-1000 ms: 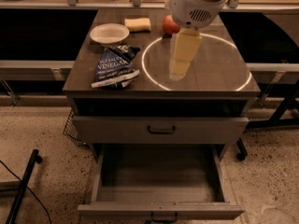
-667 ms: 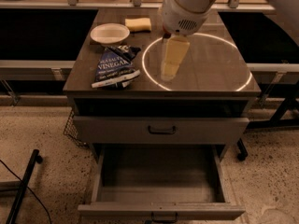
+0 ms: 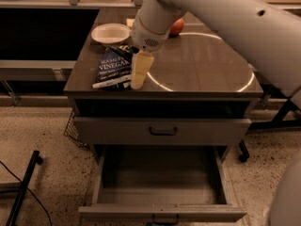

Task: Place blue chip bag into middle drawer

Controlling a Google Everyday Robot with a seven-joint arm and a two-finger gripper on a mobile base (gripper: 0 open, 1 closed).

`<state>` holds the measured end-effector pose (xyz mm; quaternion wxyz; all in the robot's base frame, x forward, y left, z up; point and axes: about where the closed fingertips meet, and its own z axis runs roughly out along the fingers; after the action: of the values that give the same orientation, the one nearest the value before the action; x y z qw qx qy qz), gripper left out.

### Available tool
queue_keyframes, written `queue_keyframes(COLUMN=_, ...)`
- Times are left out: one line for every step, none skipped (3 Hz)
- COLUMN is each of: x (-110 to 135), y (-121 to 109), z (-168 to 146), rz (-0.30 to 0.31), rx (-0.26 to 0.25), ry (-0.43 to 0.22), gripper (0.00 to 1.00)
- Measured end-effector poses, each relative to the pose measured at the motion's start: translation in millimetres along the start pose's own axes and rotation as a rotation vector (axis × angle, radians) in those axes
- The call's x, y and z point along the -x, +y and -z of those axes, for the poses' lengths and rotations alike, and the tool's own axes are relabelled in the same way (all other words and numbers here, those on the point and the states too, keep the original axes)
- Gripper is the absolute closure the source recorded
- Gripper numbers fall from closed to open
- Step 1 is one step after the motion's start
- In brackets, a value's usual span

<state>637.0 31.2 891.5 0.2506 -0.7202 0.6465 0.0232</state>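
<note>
The blue chip bag (image 3: 113, 68) lies flat on the left part of the cabinet top, with its white "VINEGAR" lettering facing up. My gripper (image 3: 140, 71) hangs from the white arm that comes in from the upper right. It points down just to the right of the bag, at the bag's right edge, close above the top. The middle drawer (image 3: 160, 180) is pulled out at the bottom of the cabinet, with its grey floor and side walls showing and nothing in it. Its small black handle (image 3: 164, 218) shows at the front edge.
A closed grey drawer front with a black handle (image 3: 162, 131) sits above the open drawer. A white plate (image 3: 110, 33) and a red fruit (image 3: 176, 27) stand at the back of the top. A wire basket (image 3: 71, 130) and a black pole (image 3: 21, 192) are at the left.
My gripper has moved left across the cabinet top, from over the white circle to the right edge of the chip bag. The bag and drawers have not moved.
</note>
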Motion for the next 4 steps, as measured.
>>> queue_keyframes(x=17, y=-13, z=-50, rz=0.0, rx=0.04, ry=-0.033, gripper=0.01)
queue_keyframes(x=18, y=-16, z=-77, rz=-0.003, rx=0.066, ry=-0.034, gripper=0.22)
queue_keyframes(x=18, y=-14, z=-79, rz=-0.002, rx=0.071, ry=-0.034, gripper=0.46)
queue_keyframes(x=18, y=-14, z=-80, rz=-0.002, rx=0.072, ry=-0.033, gripper=0.68)
